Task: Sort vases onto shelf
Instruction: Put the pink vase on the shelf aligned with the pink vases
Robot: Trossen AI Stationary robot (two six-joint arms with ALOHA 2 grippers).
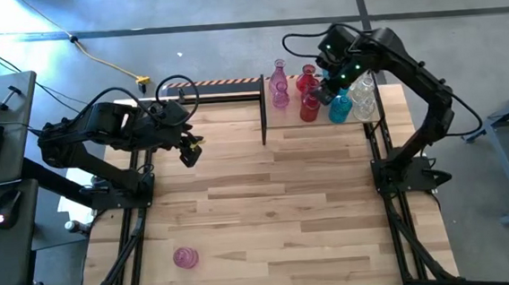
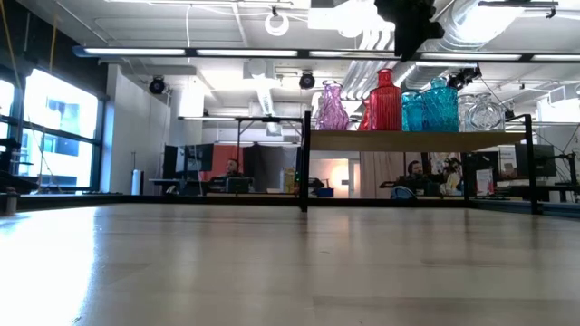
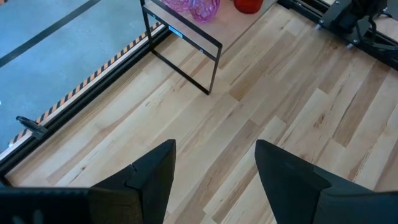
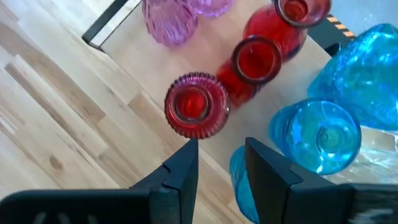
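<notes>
The right gripper (image 1: pixel 325 91) hangs over the shelf (image 1: pixel 320 115) in the upper right of the high view, amid the cluster of vases. In the right wrist view its two dark fingers (image 4: pixel 180 168) stand a small way apart with nothing between them, so it is released, not gripping. Just past the fingertips stands a ribbed red vase (image 4: pixel 195 106), apart from them. Beyond it, in a row, are two more red vases (image 4: pixel 255 60), and past those two pink vases (image 4: pixel 171 22). Beside the fingers are blue vases (image 4: pixel 317 137), one of them partly under the fingertip. From the low view, the shelf (image 2: pixel 417 140) is a raised board on black legs, carrying pink (image 2: pixel 331 107), red (image 2: pixel 385 100), blue (image 2: pixel 435 104) and clear (image 2: pixel 485 113) glass side by side.

The left gripper (image 1: pixel 188 154) hovers over the bare table (image 1: pixel 277 213) at the upper left of the high view, well apart from the shelf. Its fingers (image 3: pixel 152 177) are about half open and hold nothing.

One pink vase (image 1: pixel 185 257) lies alone on the table at the lower left of the high view, well apart from both grippers and from the shelf.
</notes>
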